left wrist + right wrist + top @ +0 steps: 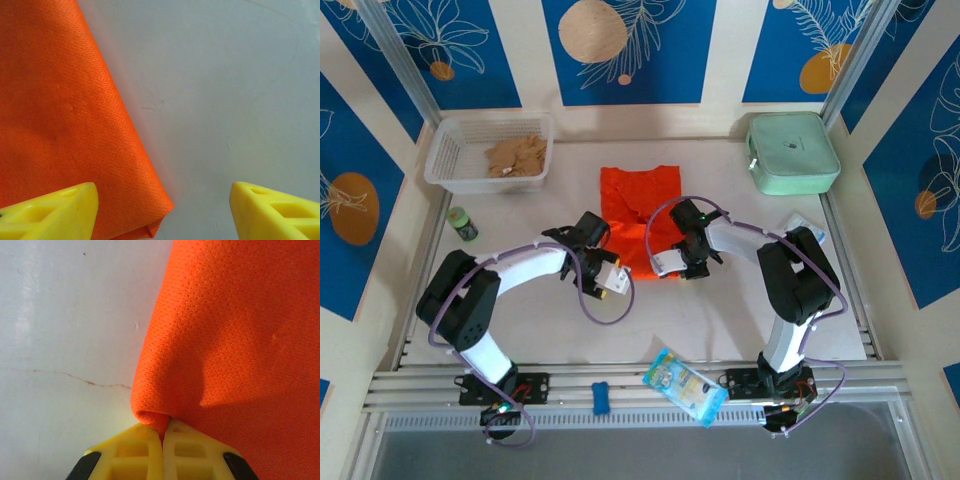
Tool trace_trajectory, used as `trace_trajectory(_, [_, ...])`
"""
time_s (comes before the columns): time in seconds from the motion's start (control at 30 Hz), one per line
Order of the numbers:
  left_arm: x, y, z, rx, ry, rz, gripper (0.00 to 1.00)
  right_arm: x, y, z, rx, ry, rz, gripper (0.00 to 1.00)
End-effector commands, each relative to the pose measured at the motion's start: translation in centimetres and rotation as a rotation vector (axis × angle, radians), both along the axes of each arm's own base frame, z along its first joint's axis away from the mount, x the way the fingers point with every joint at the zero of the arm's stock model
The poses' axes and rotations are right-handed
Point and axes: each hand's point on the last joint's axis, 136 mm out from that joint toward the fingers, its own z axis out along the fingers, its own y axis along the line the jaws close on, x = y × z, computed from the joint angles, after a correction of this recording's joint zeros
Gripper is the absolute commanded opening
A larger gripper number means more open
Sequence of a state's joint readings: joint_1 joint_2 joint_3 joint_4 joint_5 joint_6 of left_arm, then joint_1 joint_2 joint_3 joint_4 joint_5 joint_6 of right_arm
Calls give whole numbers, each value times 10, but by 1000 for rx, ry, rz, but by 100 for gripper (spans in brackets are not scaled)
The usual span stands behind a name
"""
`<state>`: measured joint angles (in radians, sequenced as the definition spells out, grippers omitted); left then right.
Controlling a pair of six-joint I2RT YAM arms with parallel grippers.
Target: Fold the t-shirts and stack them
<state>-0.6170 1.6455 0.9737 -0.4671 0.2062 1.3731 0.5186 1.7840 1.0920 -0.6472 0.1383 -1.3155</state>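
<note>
One orange-red t-shirt (638, 205) lies folded at middle of surface (520, 215). Right gripper (162, 435) clenched on fold at its near-right corner. Left gripper (163, 200) released, jaws spread astride near-left corner.

Matt, fine-dimpled cloth t-shirt (240, 340) (thin, soft)

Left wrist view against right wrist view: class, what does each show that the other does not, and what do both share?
Left wrist view, not the right: the left gripper open, a folded corner of the t-shirt between its fingers, ungripped. Right wrist view, not the left: the right gripper shut on a pinched fold, and a thin brown line across the table. Both: the orange-red t-shirt on the pale table.
</note>
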Motion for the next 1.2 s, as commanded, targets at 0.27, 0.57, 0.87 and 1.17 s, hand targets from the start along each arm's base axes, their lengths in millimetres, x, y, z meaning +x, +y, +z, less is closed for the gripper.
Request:
trace_trajectory(0.27, [17, 3, -8, 59, -39, -11, 59, -33, -3, -12, -10, 159, -10, 0])
trace_trajectory(0.57, [25, 6, -22, 119, -25, -22, 49, -33, -2, -10, -5, 163, -12, 0])
trace_trajectory(0.87, [39, 6, -44, 164, -25, 13, 35, -35, -1, -8, 9, 170, -15, 0])
trace_trajectory(1.17, [44, 3, -55, 144, -52, 34, 10, -37, -1, -8, 14, 180, -15, 0])
